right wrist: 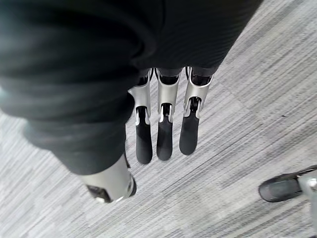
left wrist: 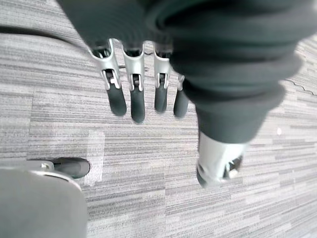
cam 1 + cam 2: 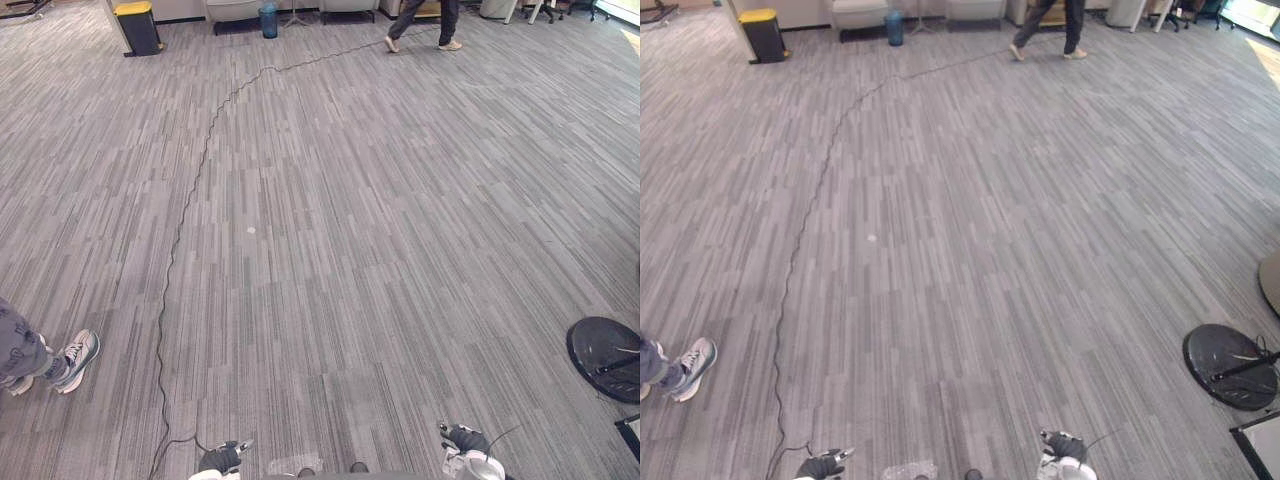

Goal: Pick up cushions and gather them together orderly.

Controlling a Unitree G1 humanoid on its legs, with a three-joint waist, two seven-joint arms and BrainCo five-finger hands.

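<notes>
Grey striped carpet (image 3: 350, 250) is spreading bare beneath my fingertips. My left hand (image 2: 133, 94) and right hand (image 1: 163, 134) are hanging at my sides, fingers straight, slightly apart and carrying nothing, probably because I am only searching. Where the cushions are lying I cannot tell. Left of my fingers a sneaker (image 3: 77, 358) is getting cut off, and right of them a black round base (image 3: 605, 358). Far ahead a person (image 3: 448, 20) is walking well to the right of a yellow-lidded bin (image 3: 137, 27).

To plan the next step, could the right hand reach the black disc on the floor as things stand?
Probably not: the right hand hangs open, and the disc lies well off to its right. Only bare carpet lies between.
</notes>
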